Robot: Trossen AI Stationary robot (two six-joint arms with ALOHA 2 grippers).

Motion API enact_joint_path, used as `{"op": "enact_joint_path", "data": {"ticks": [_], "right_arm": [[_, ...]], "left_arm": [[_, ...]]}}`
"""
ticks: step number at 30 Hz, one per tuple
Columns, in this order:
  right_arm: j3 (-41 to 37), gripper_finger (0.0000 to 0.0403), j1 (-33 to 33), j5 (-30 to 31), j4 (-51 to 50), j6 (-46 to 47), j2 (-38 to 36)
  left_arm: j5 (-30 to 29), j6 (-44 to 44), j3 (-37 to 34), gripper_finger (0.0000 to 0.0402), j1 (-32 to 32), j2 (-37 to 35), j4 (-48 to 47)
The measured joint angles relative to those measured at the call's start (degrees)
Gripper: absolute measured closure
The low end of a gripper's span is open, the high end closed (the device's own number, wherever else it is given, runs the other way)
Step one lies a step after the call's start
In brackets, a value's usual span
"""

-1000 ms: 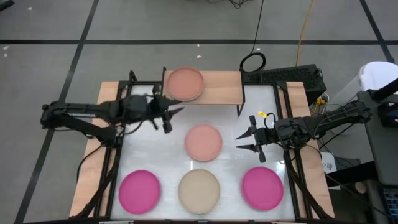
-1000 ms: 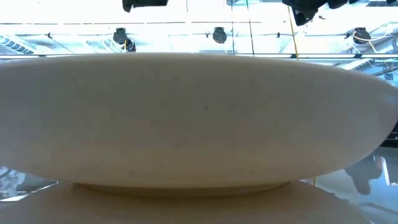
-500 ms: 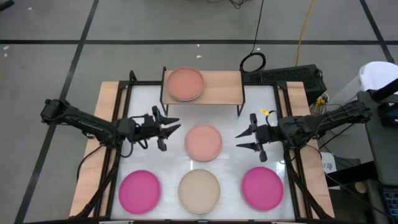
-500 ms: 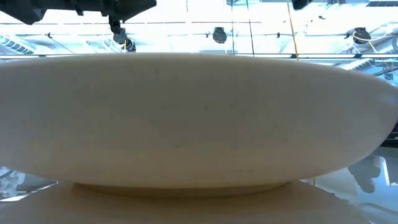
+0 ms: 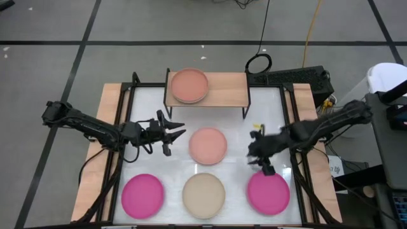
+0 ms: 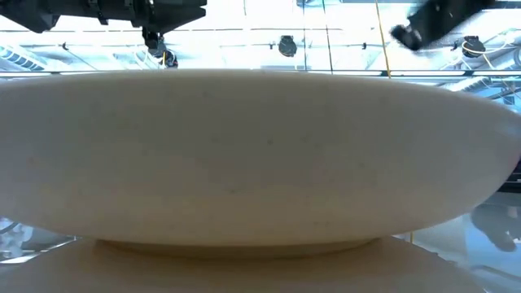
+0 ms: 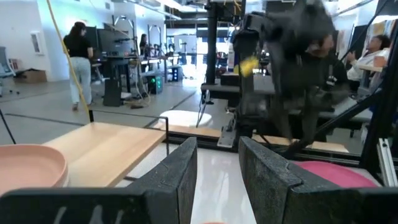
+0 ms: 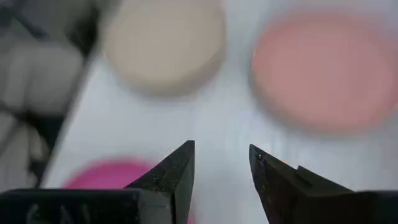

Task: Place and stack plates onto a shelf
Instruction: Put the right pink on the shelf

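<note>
The right gripper [image 5: 259, 157], jaws apart and empty, tips down at lower right over the magenta plate [image 5: 268, 191], likely lining up a pick. The left gripper [image 5: 172, 132], also parted, waits left of the centre peach plate [image 5: 208, 145]. The shelf [image 5: 222, 89] at top holds a stacked plate [image 5: 189, 85]. Only the low view misses all this: the beige plate [image 6: 244, 155] fills it.

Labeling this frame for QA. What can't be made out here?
- Low view: the beige plate fills the picture and hides the table and shelf.
- High view: the right claw is motion-blurred.
- High view: how many plates are in the shelf stack can't be counted.
</note>
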Motion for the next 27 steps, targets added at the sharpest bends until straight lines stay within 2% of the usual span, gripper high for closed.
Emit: {"op": "enact_joint_path", "data": {"ticks": [6, 14, 20, 27], "right_arm": [[-8.3, 0.0266, 3.8, -7.2, 0.5, 8.1, 4.4], [-18.3, 0.0266, 4.8, -5.4, 3.1, 15.9, 5.2], [-25.2, 0.0266, 4.8, -8.9, 10.5, 21.5, 5.1], [-27.7, 0.0276, 4.8, -8.6, 12.9, 24.9, 4.9]], "left_arm": [[0.0, -1.7, 0.0, 0.0277, -0.1, 0.0, -1.7], [0.0, -2.0, 0.0, 0.0277, -0.1, 0.0, -2.6], [0.0, -2.8, 0.0, 0.0277, -0.1, 0.0, -3.3], [0.0, -4.0, 0.0, 0.0277, -0.1, 0.0, -4.1]]}}
